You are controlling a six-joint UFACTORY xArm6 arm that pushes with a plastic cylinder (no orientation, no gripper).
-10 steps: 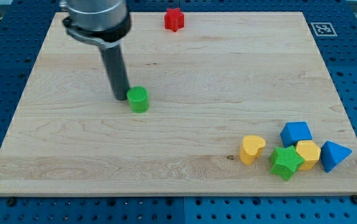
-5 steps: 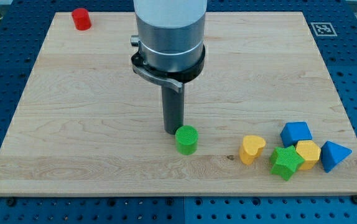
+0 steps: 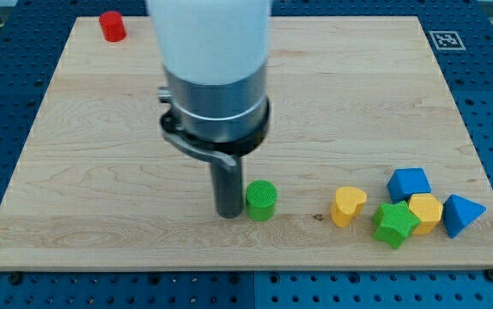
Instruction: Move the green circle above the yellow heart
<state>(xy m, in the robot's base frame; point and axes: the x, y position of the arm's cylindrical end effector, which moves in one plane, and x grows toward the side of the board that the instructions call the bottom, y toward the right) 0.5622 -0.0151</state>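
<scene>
The green circle (image 3: pixel 261 200) stands low on the wooden board (image 3: pixel 100 197), left of the yellow heart (image 3: pixel 348 206) with a gap between them. My tip (image 3: pixel 228 214) sits right against the green circle's left side. The arm's wide grey body rises above it and hides the board's middle.
A red cylinder (image 3: pixel 112 26) stands at the top left corner. At the bottom right, next to the heart, a green star (image 3: pixel 394 224), a yellow hexagon (image 3: pixel 425 212), a blue block (image 3: pixel 409 183) and a blue triangle (image 3: pixel 460 214) cluster together. A marker tag (image 3: pixel 445 39) is at top right.
The green circle has been pushed from the board's left middle down and right toward the heart. My tip moved from behind the circle to its left side. The red star is hidden now.
</scene>
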